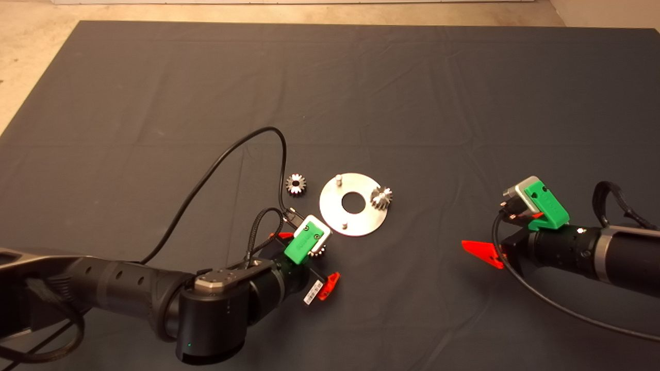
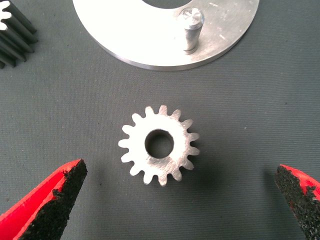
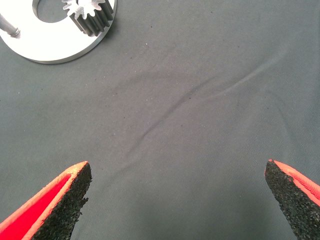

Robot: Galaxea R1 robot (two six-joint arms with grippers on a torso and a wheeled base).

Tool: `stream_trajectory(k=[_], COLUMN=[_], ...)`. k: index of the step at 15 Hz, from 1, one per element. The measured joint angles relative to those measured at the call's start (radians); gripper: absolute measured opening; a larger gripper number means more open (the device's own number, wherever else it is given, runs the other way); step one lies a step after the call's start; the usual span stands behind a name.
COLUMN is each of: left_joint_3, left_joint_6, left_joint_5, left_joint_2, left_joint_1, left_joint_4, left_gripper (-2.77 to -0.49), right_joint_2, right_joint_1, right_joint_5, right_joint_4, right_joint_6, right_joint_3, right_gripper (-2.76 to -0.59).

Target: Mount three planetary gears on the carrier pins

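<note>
The silver disc (image 1: 330, 206) lies mid-mat with two bare carrier pins (image 1: 338, 179) (image 1: 343, 225). On its right side stands one planetary gear (image 1: 382, 197), seated on the disc. A second gear (image 1: 295, 184) lies loose just left of the disc. The third gear (image 2: 159, 145) lies flat on the mat between the fingers of my left gripper (image 2: 180, 175), which hovers open over it and does not touch it; in the head view this gripper (image 1: 308, 260) mostly hides that gear. My right gripper (image 1: 502, 237) is open over bare mat, right of the disc (image 3: 50, 42).
A black cable (image 1: 227, 154) loops from the left wrist across the mat toward the loose gear. The dark mat (image 1: 361, 93) stretches wide behind the disc. Pale floor (image 1: 31, 41) shows beyond its far left edge.
</note>
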Motion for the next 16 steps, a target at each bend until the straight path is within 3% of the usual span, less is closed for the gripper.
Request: stream_trajectory(k=[3,6,12,14,16], left_joint_3=[-0.027,-0.059,-0.062,-0.062,-0.063], left_joint_6=[0.015,0.062,0.065,0.065,0.067], left_joint_5=[-0.027,-0.058,-0.063,-0.063,-0.063], left_joint_2=[0.000,0.012,0.013,0.013,0.013], left_joint_1=[0.000,0.000,-0.003,-0.023,-0.088], left_joint_4=[-0.014,-0.072,-0.079,-0.117,-0.173], left_gripper=[-0.51,-0.51,-0.51,-0.51,-0.51], right_joint_2=[0.000,0.000,0.000,0.000,0.000], right_joint_1=[0.001,0.001,0.001,0.001,0.001], right_joint_5=[0.000,0.000,0.000,0.000,0.000], right_joint_4=[0.000,0.000,0.000,0.000,0.000], right_joint_6=[0.000,0.000,0.000,0.000,0.000], right_joint_3=[0.000,0.000,0.000,0.000,0.000], right_gripper=[-0.76,-0.76,-0.76,-0.76,-0.76])
